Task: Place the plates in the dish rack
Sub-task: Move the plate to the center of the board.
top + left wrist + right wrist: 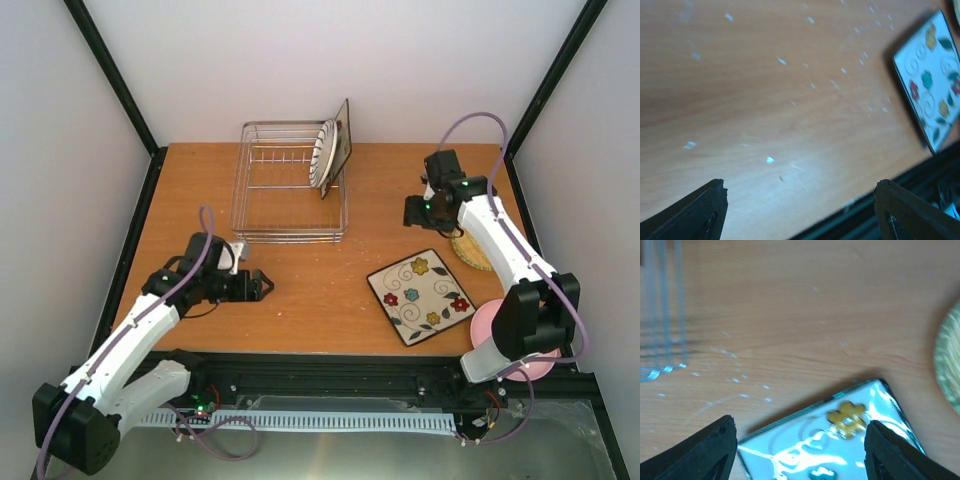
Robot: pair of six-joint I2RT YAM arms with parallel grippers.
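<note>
Two arms, both grippers open: the left gripper (800,189) has its two black fingers (695,212) spread wide, with only bare tabletop between them. The right gripper (800,424) holds its own black fingers (700,450) a little less far apart, gripping nothing, above the table by the far corner of the floral plate (840,440).

Five plates and one rack (270,190) are in view. The striped plate (322,155), with black-and-white rays on its face, stands on edge at the right end of the rack, on the far side of the table. Three of the other four plates lie outside the rack, on the right half of the table:
- The floral plate lies flat. It is square, glossy and white, with a dark rim, grey scrolls and coloured flowers.
- The tan plate (468,250), round with a woven look, lies just right of it and farther back, partly under the right arm.
- The pink plate (485,325), round and plain, sits at the near right edge, mostly hidden by that arm's base.

The rack is a rectangle of silver wire with low sides. The table (200,180) is orange-brown wood grain flecked with small white marks, with a black rail along its near edge. White walls and black corner posts close in the cell. A purple cable runs along each white arm.
</note>
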